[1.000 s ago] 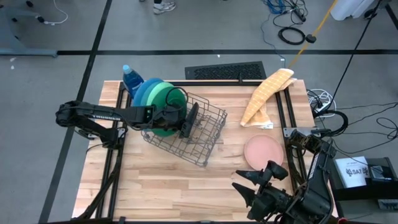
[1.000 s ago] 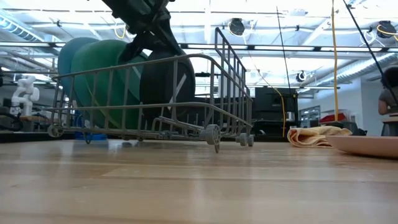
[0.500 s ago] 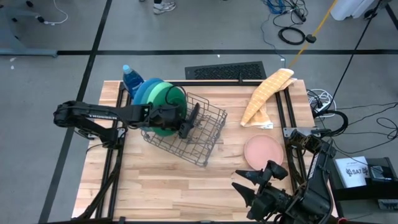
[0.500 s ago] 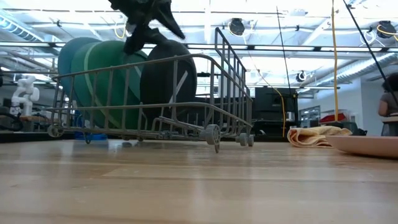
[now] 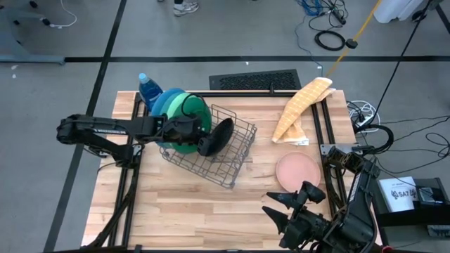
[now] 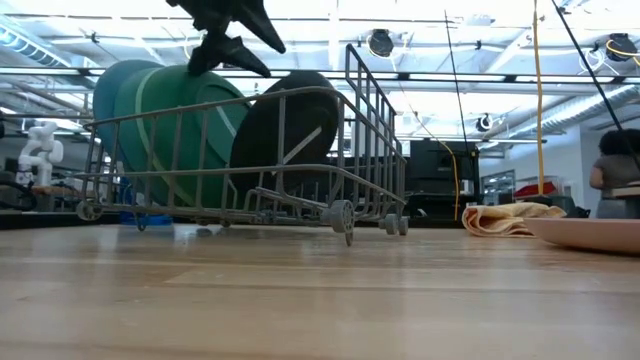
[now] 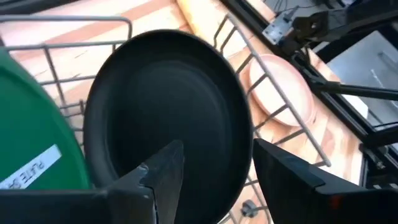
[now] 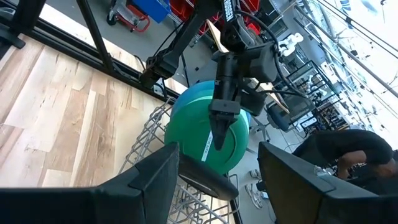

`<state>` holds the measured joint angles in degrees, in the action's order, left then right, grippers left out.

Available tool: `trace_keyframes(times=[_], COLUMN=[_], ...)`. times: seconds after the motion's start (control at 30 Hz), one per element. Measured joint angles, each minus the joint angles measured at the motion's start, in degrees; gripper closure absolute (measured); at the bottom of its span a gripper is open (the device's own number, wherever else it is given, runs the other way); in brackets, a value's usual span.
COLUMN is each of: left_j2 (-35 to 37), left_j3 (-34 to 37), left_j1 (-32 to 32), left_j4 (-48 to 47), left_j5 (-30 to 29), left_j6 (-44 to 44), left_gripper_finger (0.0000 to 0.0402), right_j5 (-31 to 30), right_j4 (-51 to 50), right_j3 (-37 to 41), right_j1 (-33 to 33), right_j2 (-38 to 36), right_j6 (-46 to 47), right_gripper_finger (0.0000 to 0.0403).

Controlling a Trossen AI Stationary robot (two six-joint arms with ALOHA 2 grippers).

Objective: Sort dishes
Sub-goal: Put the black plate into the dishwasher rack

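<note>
Currently the wooden surface (image 5: 183, 204) carries a grey wire rack (image 5: 235, 151) toward its left rear, with a blue bottle (image 5: 146, 87) just behind it and a tan cloth (image 5: 299, 105) at the right rear. Largest dishes first: blue plate (image 5: 163, 100), light green plate (image 5: 181, 105) and dark green plate (image 6: 205, 130) stand on edge together at the rack's left end. Black plate (image 6: 290, 135), smaller, sits in the rack next to them, leaning away from the green ones toward the open right end; nothing holds it. Pink plate (image 5: 298, 169), also small, lies flat on the surface, well apart from the rack, toward the right edge.

Left gripper (image 6: 230, 30) hangs above the rack, over the gap between dark green and black plates, fingers (image 7: 165, 177) apart and empty. Right gripper (image 5: 275, 211) is parked high at the front right corner, fingers spread, empty.

Key relation: pink plate is the one dish not racked. It lies just behind the right gripper, flat, no long axis to align. The left gripper would need to cross over the rack. Judgement: right arm is the nearer candidate
</note>
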<state>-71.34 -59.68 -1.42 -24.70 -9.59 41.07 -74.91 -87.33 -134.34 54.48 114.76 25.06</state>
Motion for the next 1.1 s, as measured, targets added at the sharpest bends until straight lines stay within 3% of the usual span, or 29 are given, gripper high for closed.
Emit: trace_keyframes(times=[0.17,0.37,0.5,0.73,0.8,0.93,1.1], left_j2=[0.3,-0.9,-4.2,-11.4,-12.8,-14.9,-15.7], left_j3=[-2.4,-6.2,-7.3,-10.4,-11.9,-14.0,-14.1], left_j1=[1.1,6.5,8.8,9.1,8.2,6.6,5.6], left_j4=[1.5,7.6,7.2,6.9,6.2,1.0,2.0], left_j5=[0.2,7.7,7.9,7.9,7.6,1.6,3.4], left_j6=[-6.5,-20.2,-26.5,-26.9,-25.1,-23.4,-22.1], left_gripper_finger=[0.021,0.0212,0.025,0.0388,0.0393,0.0398,0.0399], right_j5=[0.0,0.0,0.0,-0.1,-0.1,-0.1,-0.1], right_j4=[0.0,-0.3,-0.4,-0.5,-0.4,-0.4,-0.3], right_j3=[0.0,0.0,0.0,0.0,0.0,0.0,0.0], right_j1=[0.0,0.0,-0.3,-1.4,-1.7,-1.7,-1.7], right_j2=[0.0,0.0,0.0,0.0,0.0,0.0,0.0], right_j6=[0.2,0.2,0.1,-0.2,-0.2,-0.2,-0.2], right_gripper_finger=[0.019,0.019,0.019,0.019,0.019,0.019,0.019])
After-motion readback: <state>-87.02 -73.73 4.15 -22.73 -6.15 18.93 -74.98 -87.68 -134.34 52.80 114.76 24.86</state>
